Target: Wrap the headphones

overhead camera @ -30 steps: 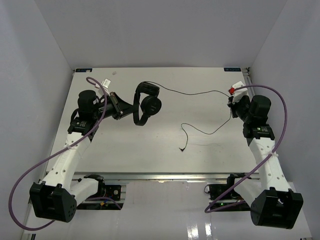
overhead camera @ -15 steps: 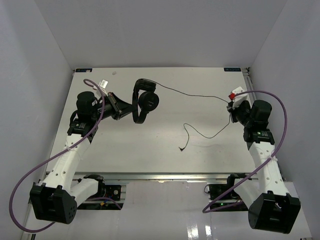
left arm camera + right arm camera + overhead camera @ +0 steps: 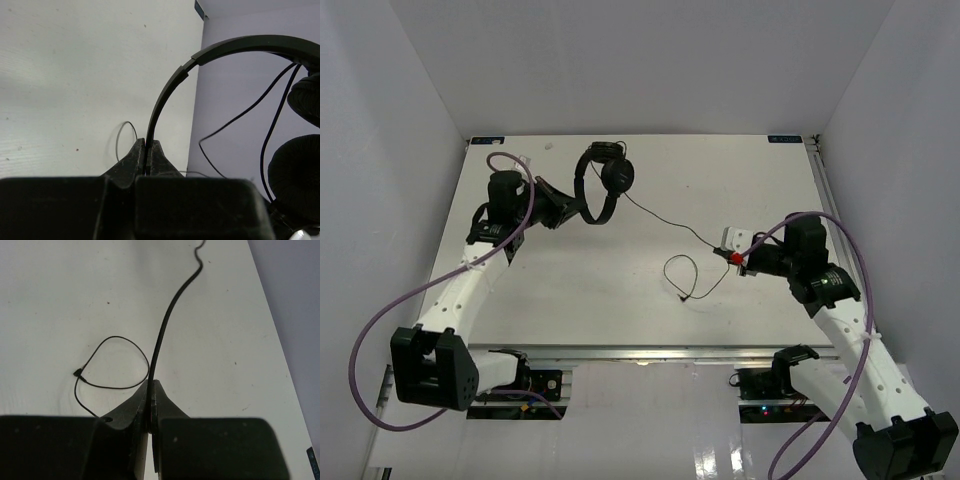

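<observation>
The jaws of the left gripper are clenching the thin headband of the headphones, and in the left wrist view no gap is showing between them. From the jaws the headband is arching up and to the right, and the two padded earcups are sitting at the right edge of that frame. In the top view the headphones are lying in the upper left-centre of the frame, just right of the left gripper, but it is not possible to tell if they are touching the table. The jaws of the right gripper are closing tightly on the thin black cord, which is running from them toward the top of the right wrist frame. Left of the jaws a loose loop of the cord is resting on the table and is ending in a small plug. In the top view the right gripper is right of centre, and the cord is going diagonally from the earcups down to it. A purple cable is curving beside each arm.
</observation>
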`<state>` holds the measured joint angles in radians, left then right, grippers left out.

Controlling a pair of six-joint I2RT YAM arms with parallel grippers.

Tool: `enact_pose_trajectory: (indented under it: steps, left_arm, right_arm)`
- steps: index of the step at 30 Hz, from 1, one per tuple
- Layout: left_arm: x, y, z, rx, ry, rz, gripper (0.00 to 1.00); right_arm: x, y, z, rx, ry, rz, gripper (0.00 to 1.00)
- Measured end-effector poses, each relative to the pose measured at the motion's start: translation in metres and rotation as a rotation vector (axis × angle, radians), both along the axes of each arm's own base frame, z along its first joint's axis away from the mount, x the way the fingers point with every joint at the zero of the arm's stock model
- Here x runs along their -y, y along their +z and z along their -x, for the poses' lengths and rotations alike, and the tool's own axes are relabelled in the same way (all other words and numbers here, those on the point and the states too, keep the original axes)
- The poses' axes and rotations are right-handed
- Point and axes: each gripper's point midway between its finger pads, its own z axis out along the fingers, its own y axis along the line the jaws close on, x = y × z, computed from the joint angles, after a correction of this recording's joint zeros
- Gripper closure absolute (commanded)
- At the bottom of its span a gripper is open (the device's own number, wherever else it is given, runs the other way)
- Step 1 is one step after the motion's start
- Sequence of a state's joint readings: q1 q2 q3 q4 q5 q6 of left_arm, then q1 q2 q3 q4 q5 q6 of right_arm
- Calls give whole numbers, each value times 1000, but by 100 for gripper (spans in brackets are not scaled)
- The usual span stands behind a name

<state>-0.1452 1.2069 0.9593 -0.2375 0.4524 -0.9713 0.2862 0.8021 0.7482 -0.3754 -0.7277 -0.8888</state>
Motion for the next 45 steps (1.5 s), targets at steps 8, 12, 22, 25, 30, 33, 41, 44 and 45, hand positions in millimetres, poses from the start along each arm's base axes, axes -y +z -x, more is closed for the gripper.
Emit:
enact_pose_trajectory:
  steps: [8, 12, 22, 25, 30, 33, 41, 44, 45]
  left_arm:
    - [-21, -45, -52, -78, 134, -142, 100]
    - [-27, -80, -63, -142, 142, -215, 100]
    - [-21, -120, -76, -214, 83, -339, 100]
    - [-15, -126, -81, -219, 60, -374, 100]
    - [-5, -144, -85, -265, 17, -411, 100]
    - [1, -155, -86, -294, -2, -419, 100]
    - [20, -169, -101, -342, -39, -429, 100]
    - [35, -172, -103, -339, -67, -444, 100]
    - [40, -173, -103, -337, -77, -455, 100]
  right_arm:
    - [-26, 34, 26, 77, 146, 46, 92]
    - [-37, 71, 30, 156, 188, 31, 92]
    - [-58, 72, 27, 150, 249, 86, 92]
    - [-64, 66, 27, 132, 269, 103, 92]
    - [-73, 60, 32, 130, 308, 123, 92]
    - [-78, 55, 34, 122, 324, 136, 92]
    - [-91, 42, 44, 115, 375, 171, 92]
    - [-97, 37, 46, 116, 392, 189, 92]
    - [-99, 36, 47, 115, 396, 193, 92]
